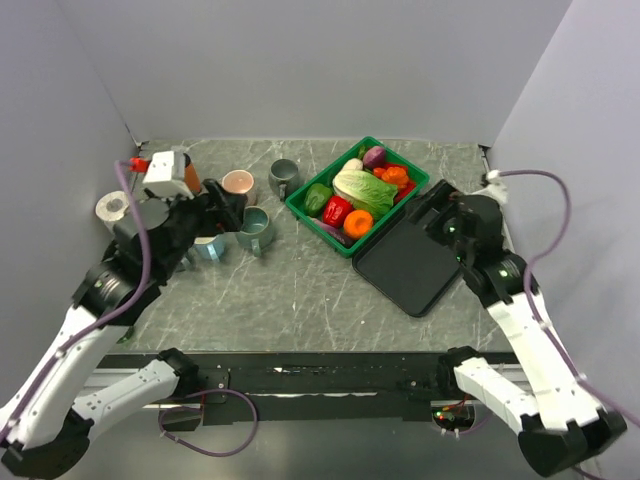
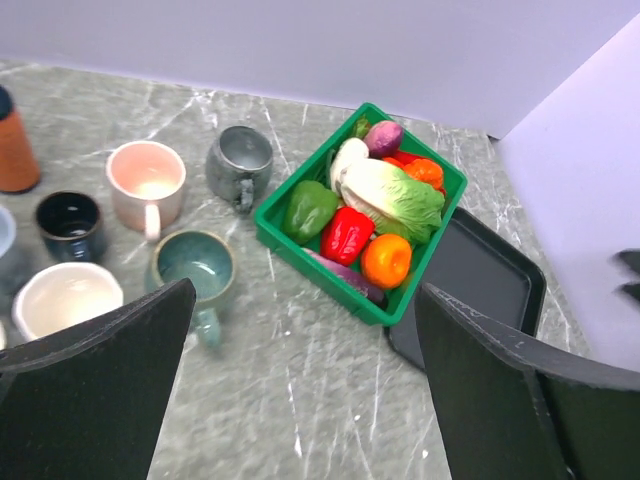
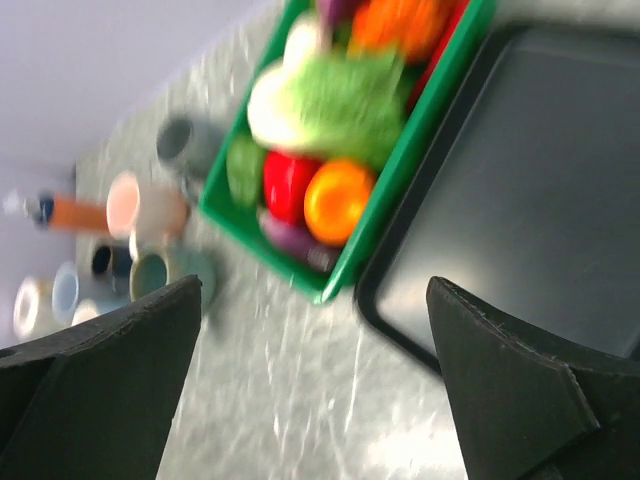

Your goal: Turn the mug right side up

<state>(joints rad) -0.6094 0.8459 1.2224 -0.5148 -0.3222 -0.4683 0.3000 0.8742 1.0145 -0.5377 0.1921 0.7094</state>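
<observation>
A grey mug (image 1: 283, 177) stands at the back of the table, left of the green basket; in the left wrist view (image 2: 240, 165) it looks upright, mouth up, handle towards the camera. My left gripper (image 1: 222, 205) is open and empty, above the cluster of cups and short of the grey mug; in its own view its jaws (image 2: 305, 330) stand wide apart over bare table. My right gripper (image 1: 432, 205) is open and empty above the black tray (image 1: 405, 265), also wide open in its own blurred view (image 3: 315, 300).
A pink mug (image 2: 146, 182), a teal mug (image 2: 197, 268), a dark blue cup (image 2: 68, 224) and a white cup (image 2: 62, 300) stand upright left of the grey mug. An orange bottle (image 2: 15, 150) stands behind. The green basket (image 1: 318, 229) holds vegetables.
</observation>
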